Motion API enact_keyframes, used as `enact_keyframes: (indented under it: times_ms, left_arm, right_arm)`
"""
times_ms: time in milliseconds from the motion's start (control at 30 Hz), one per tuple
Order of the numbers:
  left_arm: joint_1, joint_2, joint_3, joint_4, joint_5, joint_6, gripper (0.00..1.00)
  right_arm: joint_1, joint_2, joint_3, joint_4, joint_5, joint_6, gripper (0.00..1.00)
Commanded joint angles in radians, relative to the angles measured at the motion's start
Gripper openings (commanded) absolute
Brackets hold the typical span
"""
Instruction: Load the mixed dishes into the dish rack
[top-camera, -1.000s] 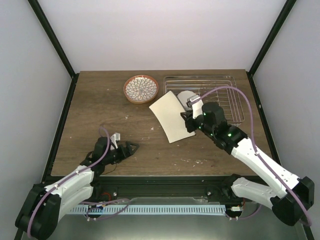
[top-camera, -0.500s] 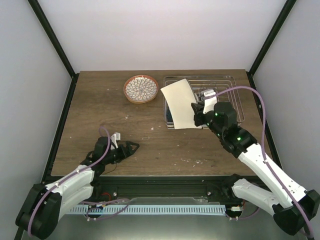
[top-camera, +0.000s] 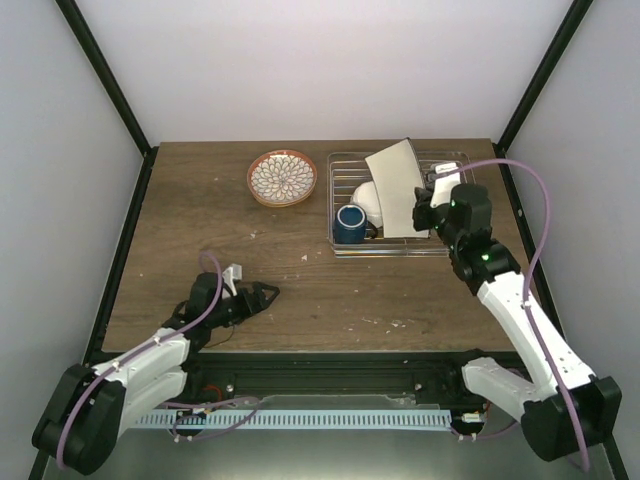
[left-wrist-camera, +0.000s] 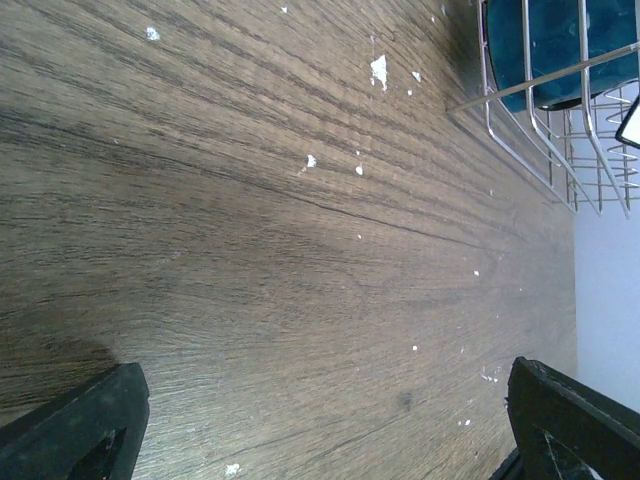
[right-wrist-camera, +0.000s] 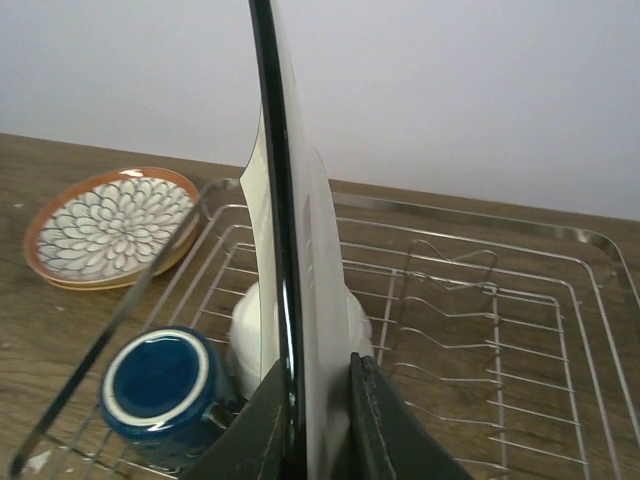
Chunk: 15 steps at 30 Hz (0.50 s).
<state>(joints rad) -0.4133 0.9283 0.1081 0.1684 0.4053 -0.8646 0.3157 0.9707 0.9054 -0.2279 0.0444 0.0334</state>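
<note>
My right gripper (top-camera: 425, 212) is shut on the lower edge of the cream rectangular plate (top-camera: 394, 186), which stands upright on edge above the dish rack (top-camera: 472, 190). In the right wrist view the cream plate (right-wrist-camera: 300, 230) shows edge-on between the fingers of my right gripper (right-wrist-camera: 318, 420). Inside the rack's left part the dark blue mug (top-camera: 349, 224) lies beside the white bowl (top-camera: 367, 200), partly hidden by the held plate. The patterned plate (top-camera: 282, 177) rests on the table left of the rack. My left gripper (top-camera: 268, 295) is open and empty, low over the table at the front left.
The rack's right half (right-wrist-camera: 500, 300) holds only wire dividers. In the left wrist view the rack corner (left-wrist-camera: 520, 130) and mug (left-wrist-camera: 545, 50) sit far ahead of the open left gripper (left-wrist-camera: 325, 385). Dark frame posts stand at the table's back corners.
My right gripper has carried the cream plate from left of the rack rightward and back over it, turning it upright. The mug and bowl now show. The left arm has not moved.
</note>
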Motion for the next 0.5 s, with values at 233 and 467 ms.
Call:
enact_keyframes:
  times_ms: [233, 467]
  left_arm:
    - [-0.001, 0.102, 0.005, -0.020, 0.001, 0.013, 1.00]
    - [-0.001, 0.195, 0.016, 0.043, 0.022, 0.017, 1.00]
  right_arm:
    - [-0.202, 0.078, 0.215, 0.177, -0.179, -0.051, 0.01]
    - [-0.283, 0.136, 0.255, 0.201, -0.240, -0.071, 0.01]
